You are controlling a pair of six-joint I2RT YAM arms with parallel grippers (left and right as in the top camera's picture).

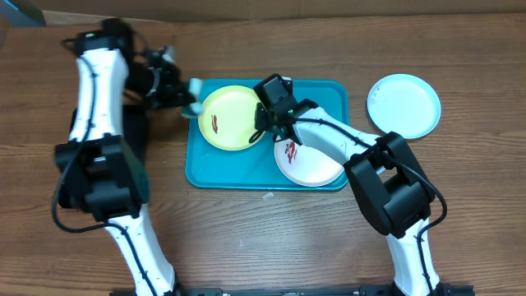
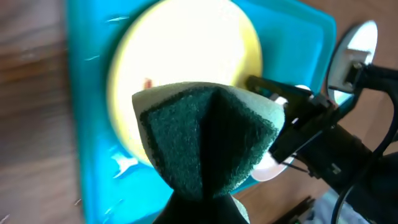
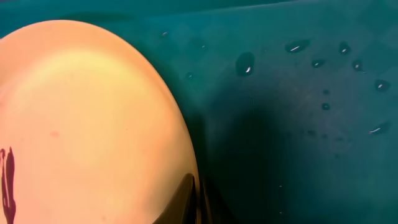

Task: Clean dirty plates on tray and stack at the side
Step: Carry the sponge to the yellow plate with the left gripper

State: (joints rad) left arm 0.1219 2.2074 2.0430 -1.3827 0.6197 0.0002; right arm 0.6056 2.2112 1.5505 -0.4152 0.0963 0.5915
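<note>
Presently the yellow-green plate lies flat on the left half of the tray, its smear uncleaned. It is judged light, stiff and slick, with droplets nearby, so the thin rim is the best hold. The right gripper is clenched on that rim. The white plate crowds just beside it. The left gripper grasps a sponge over the tray's left edge. There is stacking room by the pale blue plate.

A brown wooden table is seen throughout. A folded sponge, dark green on its scouring face and pale on its backing, is found at about ten o'clock from the table's centre. A small pale scrap is seen at six o'clock. Water drops are scattered toward two o'clock in the right wrist view.
</note>
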